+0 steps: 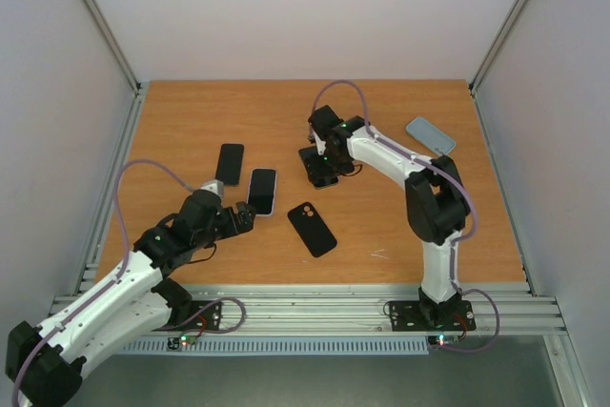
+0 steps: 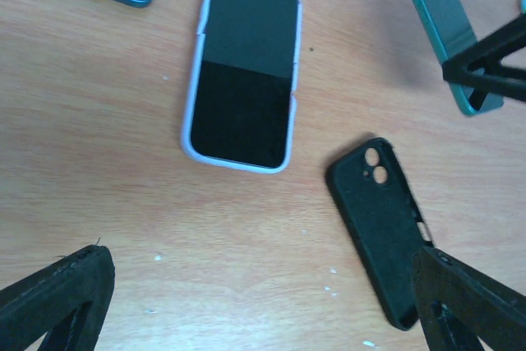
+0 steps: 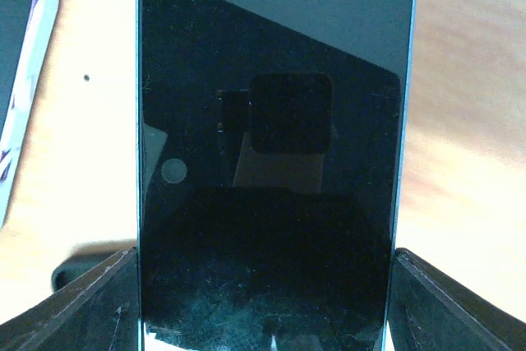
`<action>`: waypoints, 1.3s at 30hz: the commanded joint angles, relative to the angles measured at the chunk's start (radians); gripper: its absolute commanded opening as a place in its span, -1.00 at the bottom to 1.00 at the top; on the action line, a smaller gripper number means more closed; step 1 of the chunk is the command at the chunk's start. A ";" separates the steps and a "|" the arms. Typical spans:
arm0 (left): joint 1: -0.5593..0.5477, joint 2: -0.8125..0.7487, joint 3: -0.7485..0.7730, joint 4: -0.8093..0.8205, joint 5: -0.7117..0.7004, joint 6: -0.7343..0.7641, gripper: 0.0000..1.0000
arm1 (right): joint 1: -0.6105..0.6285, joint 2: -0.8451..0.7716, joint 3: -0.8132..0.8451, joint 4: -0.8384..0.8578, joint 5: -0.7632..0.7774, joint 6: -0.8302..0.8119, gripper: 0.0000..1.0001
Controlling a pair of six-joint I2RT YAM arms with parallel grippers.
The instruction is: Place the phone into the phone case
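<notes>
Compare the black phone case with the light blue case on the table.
The black case is dark; the light blue case is pale. The black case lies centrally; the light blue case sits toward the far right corner. Camera cutouts show on the black case; on the light blue case none can be made out. Both lie flat, ungripped.

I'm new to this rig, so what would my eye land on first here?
The right gripper clamps a blue-edged phone across its width, at mid-table. The left gripper hangs open near a lilac-cased phone and a black case beside it; a pale blue case lies alone at the far right.
</notes>
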 commanded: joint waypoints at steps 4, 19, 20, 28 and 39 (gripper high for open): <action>0.003 -0.006 0.015 0.135 0.114 -0.122 0.99 | 0.051 -0.286 -0.243 0.197 -0.028 0.161 -0.53; 0.002 -0.014 -0.019 0.270 0.259 -0.210 0.88 | 0.342 -0.608 -0.540 0.385 0.181 0.273 -0.53; 0.002 -0.013 -0.025 0.281 0.265 -0.216 0.86 | 0.364 -0.615 -0.549 0.396 0.193 0.273 -0.53; 0.002 0.034 -0.072 0.396 0.327 -0.263 0.69 | 0.498 -0.650 -0.628 0.518 0.278 0.271 -0.53; 0.002 0.087 -0.136 0.587 0.373 -0.329 0.33 | 0.558 -0.673 -0.715 0.677 0.297 0.266 -0.53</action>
